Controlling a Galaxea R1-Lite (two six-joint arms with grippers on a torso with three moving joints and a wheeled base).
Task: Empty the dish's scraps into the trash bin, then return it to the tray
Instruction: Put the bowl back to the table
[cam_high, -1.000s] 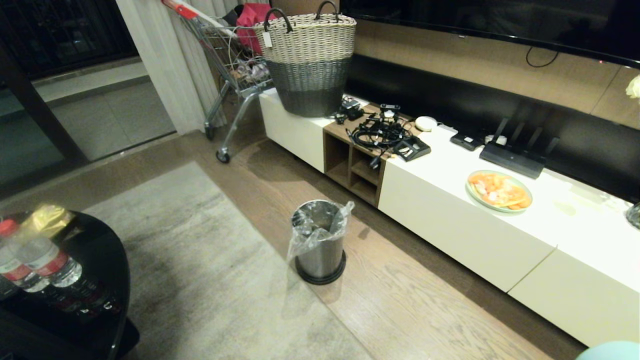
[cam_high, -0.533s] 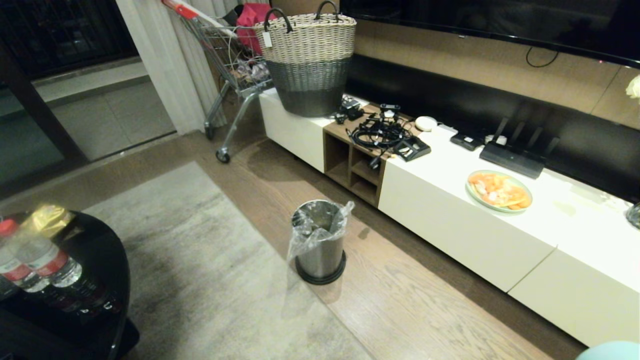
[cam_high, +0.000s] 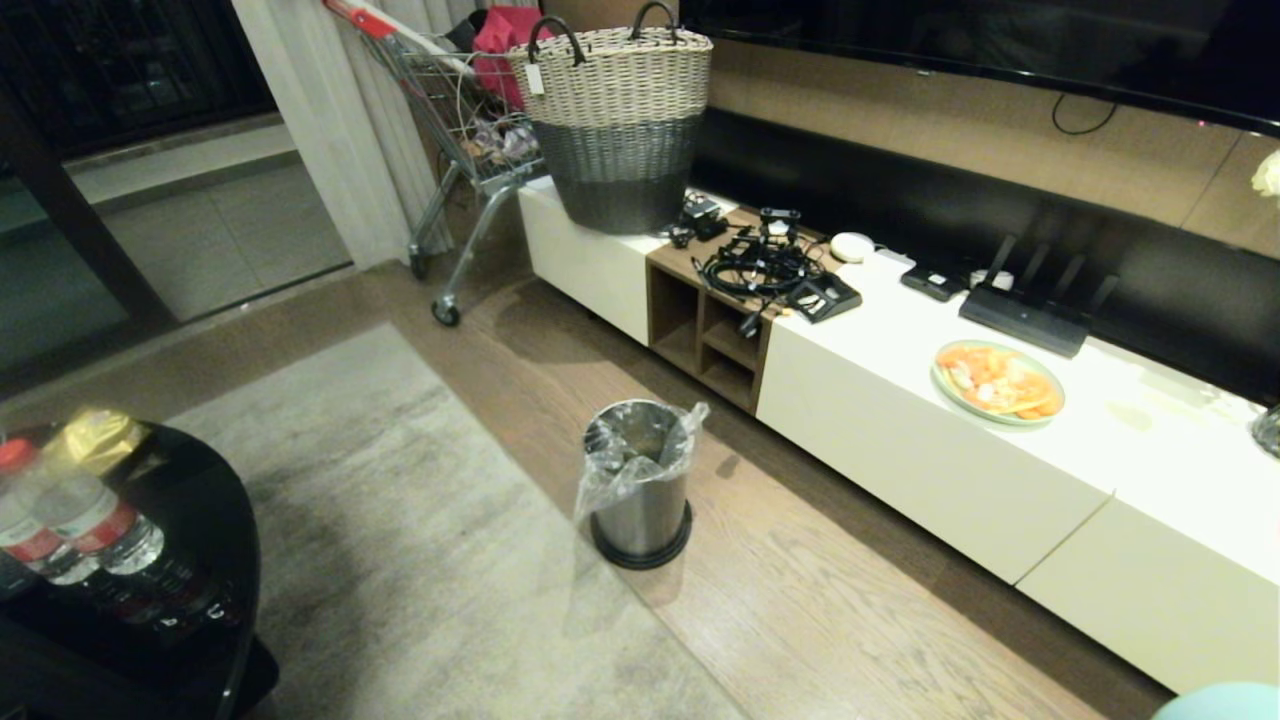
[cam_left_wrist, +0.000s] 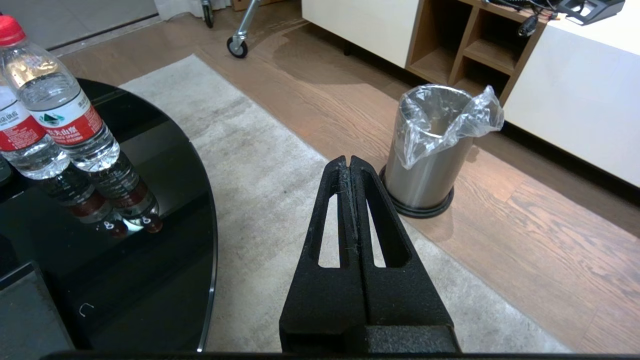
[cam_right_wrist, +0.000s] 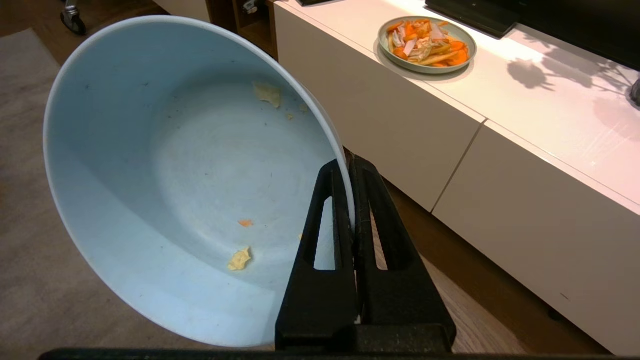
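**Dish pinched by its rim, only crumbs clinging**

The right pincer (cam_right_wrist: 352, 200) is clamping tight on the rim of the dish (cam_right_wrist: 190, 175), gripping at its four o'clock edge. It is looking rigid, light, glazed-slippery and breakable, so the rim hold is needing firmness. A few scraps (cam_right_wrist: 240, 258) are sticking inside. The left pincer (cam_left_wrist: 349, 167) is idling closed and empty, the trash bin (cam_left_wrist: 430, 165) sitting at its one o'clock.

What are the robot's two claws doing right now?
Left gripper: shut, holding nothing.
Right gripper: shut on the rim of the pale blue bowl.
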